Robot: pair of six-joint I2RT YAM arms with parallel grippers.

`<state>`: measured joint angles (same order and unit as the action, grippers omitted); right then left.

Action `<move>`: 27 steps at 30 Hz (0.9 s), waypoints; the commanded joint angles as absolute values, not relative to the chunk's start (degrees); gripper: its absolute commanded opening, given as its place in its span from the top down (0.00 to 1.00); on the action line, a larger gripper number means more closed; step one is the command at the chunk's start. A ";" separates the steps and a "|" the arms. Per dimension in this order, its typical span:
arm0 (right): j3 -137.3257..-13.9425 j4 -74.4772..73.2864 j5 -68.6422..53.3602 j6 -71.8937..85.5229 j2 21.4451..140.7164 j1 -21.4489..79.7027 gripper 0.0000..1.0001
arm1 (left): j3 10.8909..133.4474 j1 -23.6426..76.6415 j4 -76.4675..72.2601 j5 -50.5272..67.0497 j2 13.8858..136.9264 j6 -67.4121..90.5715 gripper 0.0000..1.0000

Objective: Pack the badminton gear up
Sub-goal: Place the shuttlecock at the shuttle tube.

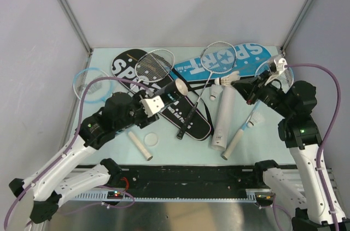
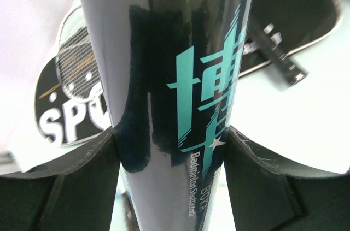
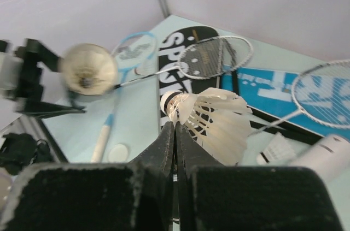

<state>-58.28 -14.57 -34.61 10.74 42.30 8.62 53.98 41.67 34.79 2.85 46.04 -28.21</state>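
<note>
Item one: my left gripper (image 2: pixel 169 149) clamps the black tube (image 2: pixel 164 51) between part-open jaws; its teal lettering is legible only in the left wrist view. Item two: my right gripper (image 3: pixel 175 127) is pinched tight on the feathers of a shuttlecock (image 3: pixel 216 116) held above the table (image 1: pixel 273 143). The top and right wrist views show the white tube (image 1: pixel 224 116) lying flat near it.

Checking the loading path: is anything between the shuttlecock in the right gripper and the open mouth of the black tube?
Nothing visible. The right gripper pinches the shuttlecock, the left gripper holds the black tube, and only open air shows between shuttlecock and tube mouth. The silver racket lies lower.
</note>
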 commanded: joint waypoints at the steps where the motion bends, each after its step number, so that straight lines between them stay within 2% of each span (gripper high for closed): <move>1: -62.86 -10.81 -40.38 10.25 41.92 12.02 1.00 | 56.21 43.48 37.02 -11.72 46.15 -37.28 0.76; 8: -63.36 -10.20 -42.06 11.06 43.80 20.60 1.00 | 55.72 46.90 37.72 -13.51 44.04 -38.19 0.76; 17: -63.35 -8.20 -34.00 9.00 47.80 34.84 1.00 | 54.32 48.90 37.69 -10.06 41.47 -37.14 0.78; 27: -63.29 -4.20 -24.94 4.33 54.60 44.55 1.00 | 54.08 49.58 37.69 -8.92 41.23 -36.20 0.78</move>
<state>-61.56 -7.99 -29.19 7.05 52.16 41.58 53.23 48.73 42.44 -11.03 41.89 -35.99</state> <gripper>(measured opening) 0.010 0.698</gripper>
